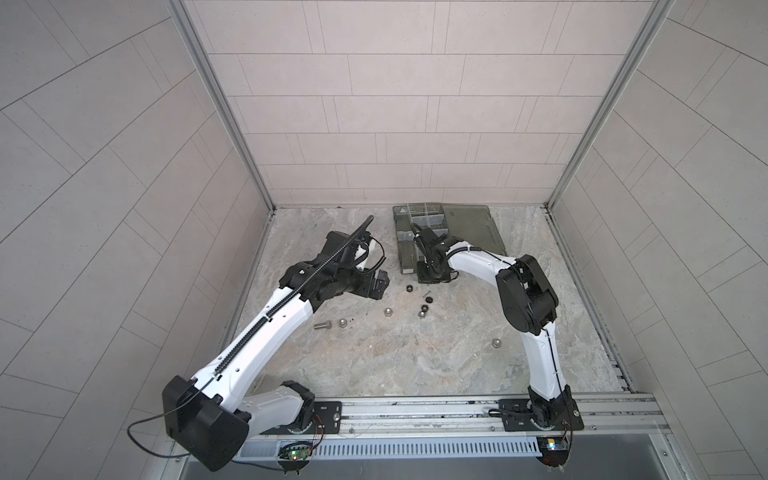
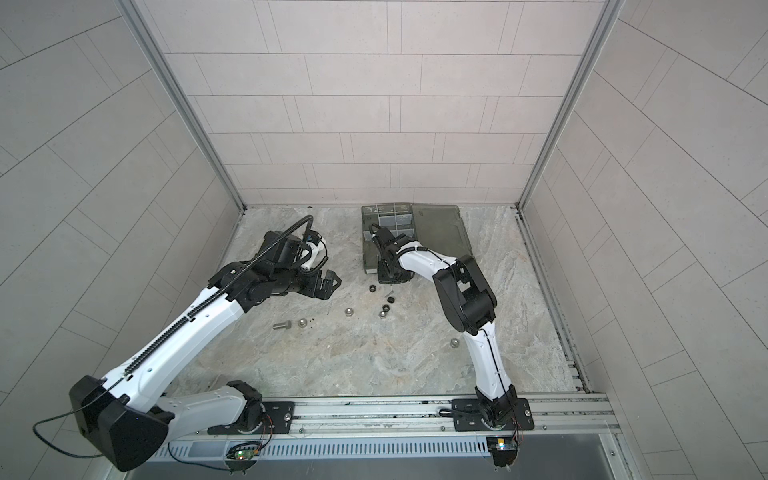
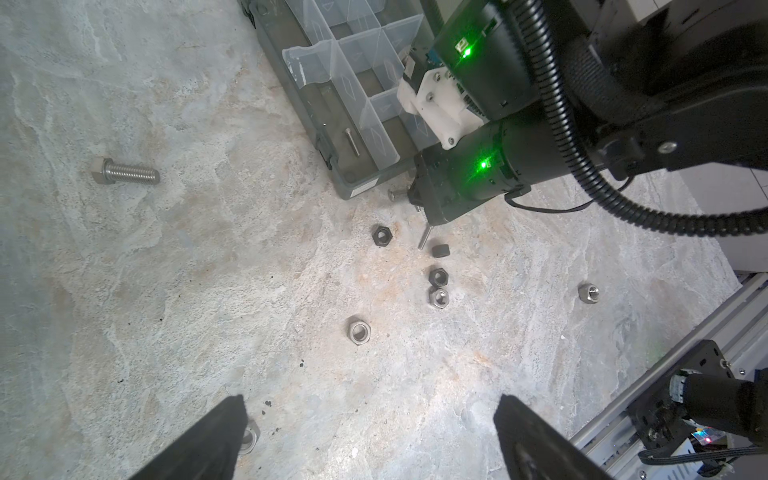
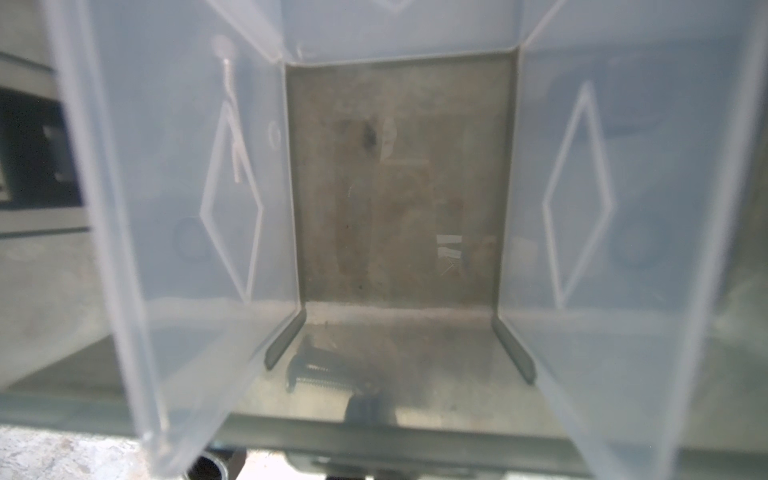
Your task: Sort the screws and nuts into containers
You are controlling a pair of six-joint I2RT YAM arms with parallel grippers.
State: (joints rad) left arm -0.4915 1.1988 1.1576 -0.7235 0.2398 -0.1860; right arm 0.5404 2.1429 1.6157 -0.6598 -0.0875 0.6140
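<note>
The organizer box point(image 1: 405, 232) lies open at the back, its containers point(image 3: 365, 54) split by pale dividers; one holds a thin screw point(image 3: 351, 141). My right gripper point(image 3: 411, 195) is low at the box's near end wall, shut on a thin screw point(image 4: 320, 370) whose head point(image 3: 392, 193) sticks out by the box corner. Another thin screw point(image 3: 424, 239) lies on the table. A thick bolt point(image 1: 322, 325) lies left of centre. Black nuts point(image 1: 409, 287) and silver nuts point(image 1: 388, 311) are scattered in the middle. My left gripper point(image 3: 370, 409) hovers open over bare table.
The box's lid point(image 1: 473, 228) lies flat to the right of the containers. One silver nut point(image 1: 496, 342) sits alone near the right arm, another point(image 3: 249, 436) beside a left finger. A metal rail point(image 1: 415, 409) runs along the front edge; walls close in three sides.
</note>
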